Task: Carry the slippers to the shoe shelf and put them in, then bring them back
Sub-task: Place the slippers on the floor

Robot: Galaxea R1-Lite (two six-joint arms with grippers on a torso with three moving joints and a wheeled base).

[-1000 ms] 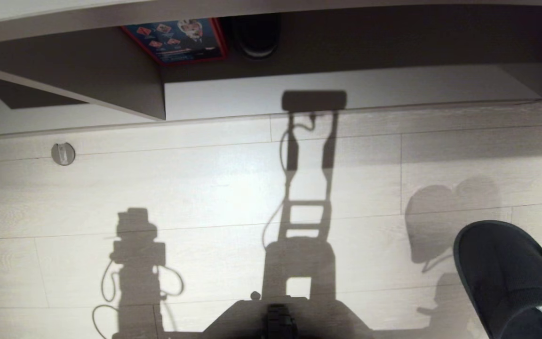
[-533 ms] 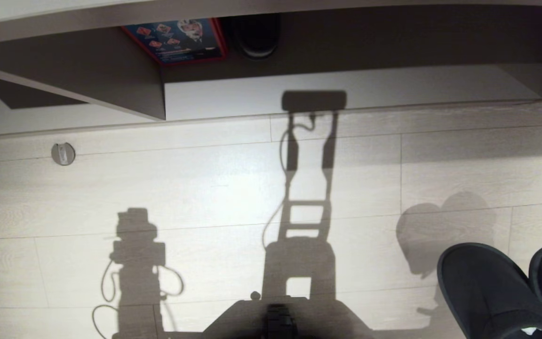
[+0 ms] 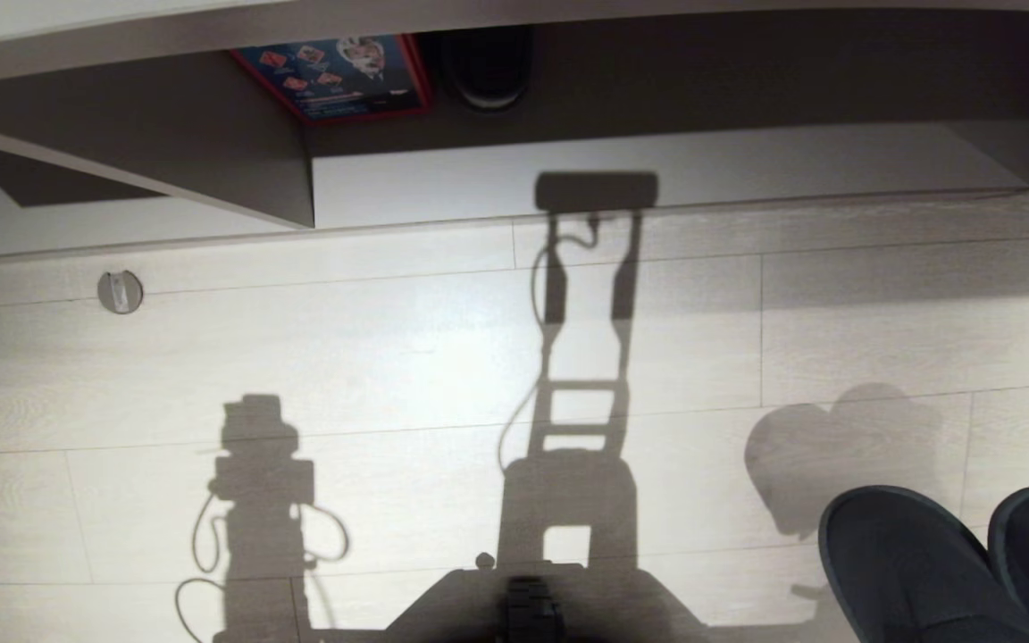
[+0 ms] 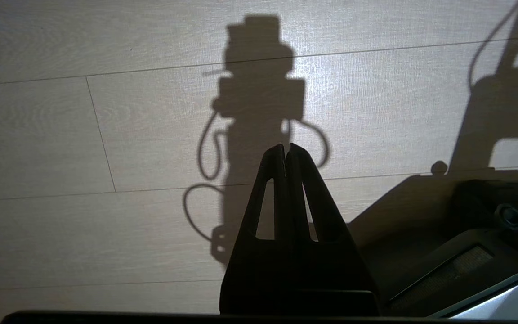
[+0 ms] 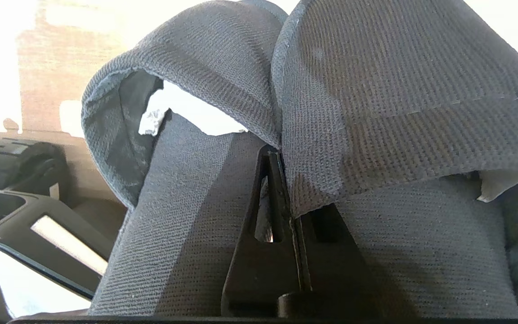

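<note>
1. The slippers [image 3: 943,572] are seen at the lower right of the head view, toes pointing toward the shoe shelf [image 3: 568,170]; well apart from it, with bare floor [image 3: 389,357] between.
2. In the right wrist view the right gripper [image 5: 281,180] is seen with its jaws pressed together on the fabric edges of both slippers, pinched where the two uppers meet; the pair hangs from that one pinch.
3. The left gripper [image 4: 285,150] is held idle over the floor, jaws pressed together on nothing.
4. The step in hand is judged to be the carry; the pinch is best kept firm, since soft fabric may slip.
5. The pair is best moved slowly and low; the open bay right of the slanted divider [image 3: 211,161] is the likely target; the red-edged box [image 3: 336,76] is to be avoided.
</note>
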